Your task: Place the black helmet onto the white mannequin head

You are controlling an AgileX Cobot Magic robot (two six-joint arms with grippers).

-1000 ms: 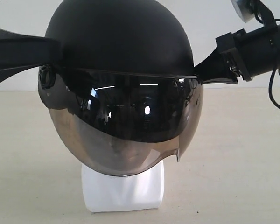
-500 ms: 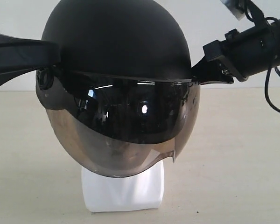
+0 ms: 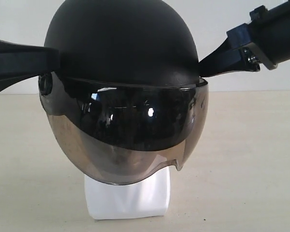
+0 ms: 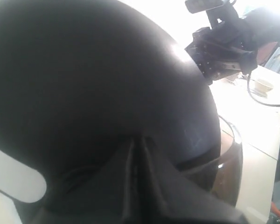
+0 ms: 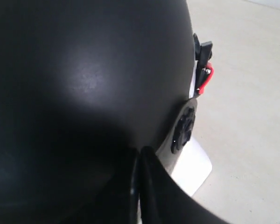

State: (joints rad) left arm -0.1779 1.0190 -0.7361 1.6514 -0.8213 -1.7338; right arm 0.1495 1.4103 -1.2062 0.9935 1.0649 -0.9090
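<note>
Desk point(image 3: 251, 159) is pale and bare around the job. Helmet point(image 3: 121, 43) is the biggest thing in the exterior view: it sits over the head, roughly level, shell up and opening down, so it's already on or v. nearly on. Can't tell if the crown has bottomed out, since the inside is hidden. Visor point(image 3: 130, 140) is down over the face, w/ faint features showing through the tint, so helmet and face point the same way. Of the head point(image 3: 128, 198), only the squared neck base shows below the visor, standing on the desk approx. under the helmet's middle. Left end effector point(image 3: 55, 60) comes in from the side at rim level, fingers clenched together w/ tips at the shell's edge, apparently pressing on the helmet's outside. Right end effector point(image 3: 205, 67) does likewise on the opposite side, also clamped shut at the rim. Opposed pushes prob. keep the shell from tilting while it seats. Pivot point(image 3: 46, 84) sits just below the left fingers.
</note>
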